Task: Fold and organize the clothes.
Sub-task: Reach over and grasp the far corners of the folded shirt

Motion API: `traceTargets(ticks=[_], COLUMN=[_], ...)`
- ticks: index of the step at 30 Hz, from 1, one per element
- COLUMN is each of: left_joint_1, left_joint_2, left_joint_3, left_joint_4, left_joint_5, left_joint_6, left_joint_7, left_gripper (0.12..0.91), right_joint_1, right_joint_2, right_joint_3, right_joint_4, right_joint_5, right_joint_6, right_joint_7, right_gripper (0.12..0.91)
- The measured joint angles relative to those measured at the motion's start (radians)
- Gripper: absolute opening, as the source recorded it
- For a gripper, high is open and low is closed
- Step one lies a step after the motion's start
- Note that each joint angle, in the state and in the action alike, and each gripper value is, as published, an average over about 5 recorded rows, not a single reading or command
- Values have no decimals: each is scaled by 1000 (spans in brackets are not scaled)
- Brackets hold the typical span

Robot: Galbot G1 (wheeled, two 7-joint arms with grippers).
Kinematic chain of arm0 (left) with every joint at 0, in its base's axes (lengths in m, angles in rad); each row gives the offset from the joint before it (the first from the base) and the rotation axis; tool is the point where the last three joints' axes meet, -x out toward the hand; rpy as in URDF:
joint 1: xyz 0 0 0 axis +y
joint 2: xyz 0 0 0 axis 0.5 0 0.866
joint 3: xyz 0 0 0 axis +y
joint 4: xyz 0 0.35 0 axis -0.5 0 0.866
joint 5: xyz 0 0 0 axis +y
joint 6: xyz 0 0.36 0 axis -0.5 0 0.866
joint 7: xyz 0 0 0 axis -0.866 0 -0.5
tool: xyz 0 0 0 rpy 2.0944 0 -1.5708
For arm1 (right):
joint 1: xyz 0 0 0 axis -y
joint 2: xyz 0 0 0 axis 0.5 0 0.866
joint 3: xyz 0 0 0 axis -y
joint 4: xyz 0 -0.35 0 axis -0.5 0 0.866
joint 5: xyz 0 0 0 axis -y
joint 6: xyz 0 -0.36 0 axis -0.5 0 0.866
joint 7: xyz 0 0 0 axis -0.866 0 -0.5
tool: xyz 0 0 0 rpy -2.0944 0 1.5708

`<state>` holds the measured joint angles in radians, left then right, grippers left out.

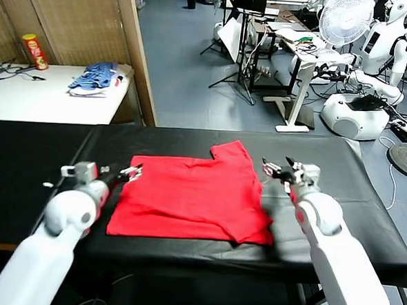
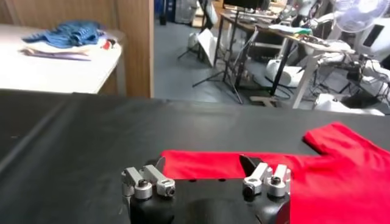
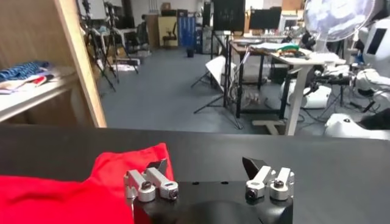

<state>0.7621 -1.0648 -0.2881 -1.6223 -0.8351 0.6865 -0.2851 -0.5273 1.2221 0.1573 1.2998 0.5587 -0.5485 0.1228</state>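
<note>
Red T-shirt (image 1: pixel 194 197) flat on black table (image 1: pixel 341 168), left claw (image 1: pixel 130 172) spread, right claw (image 1: pixel 277 167) spread.

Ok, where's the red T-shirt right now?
In the head view the red T-shirt lies on the black table, between the open left gripper and right gripper.

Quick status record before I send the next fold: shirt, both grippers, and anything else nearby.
shirt: red T-shirt lies on the black table, partly folded, one sleeve pointing to the far side
left gripper: open, at the shirt's left edge, holding nothing
right gripper: open, just off the shirt's right edge, holding nothing
side table: white table with a blue-and-white garment pile and a red can
</note>
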Motion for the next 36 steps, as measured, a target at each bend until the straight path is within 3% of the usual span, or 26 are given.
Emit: traceTargets(ticks=[11,18,21,24,32,36], left_joint_1=[-169,-180,-177,-174,-166,-168], left_joint_2=[-70,-71,-68,-65,-62,-62], left_joint_3=[60,55,48,44,46,51], left_joint_4=[271,339,347,352,356,355], left_joint_5=[73,74,66,65,89,100], left_joint_6=[-6,-1,-2,-6,-23,-32], left_joint_7=[47,45,51,67,122,136], left_gripper=[798,798,787,727,247,125], right_joint_1=[122,144,146,148,137,120], right_joint_2=[107,151,165,177,191,183], right_joint_3=[-22,-22,-18,-8,12,16], right_joint_4=[-230,-313,-330,-342,-333,-302], right_joint_5=[-52,-67,-68,-67,-67,-77], right_joint_6=[3,15,16,16,11,14], right_joint_7=[-57,-64,-64,-60,-48,-49], right_gripper=[798,794,746,626,225,135])
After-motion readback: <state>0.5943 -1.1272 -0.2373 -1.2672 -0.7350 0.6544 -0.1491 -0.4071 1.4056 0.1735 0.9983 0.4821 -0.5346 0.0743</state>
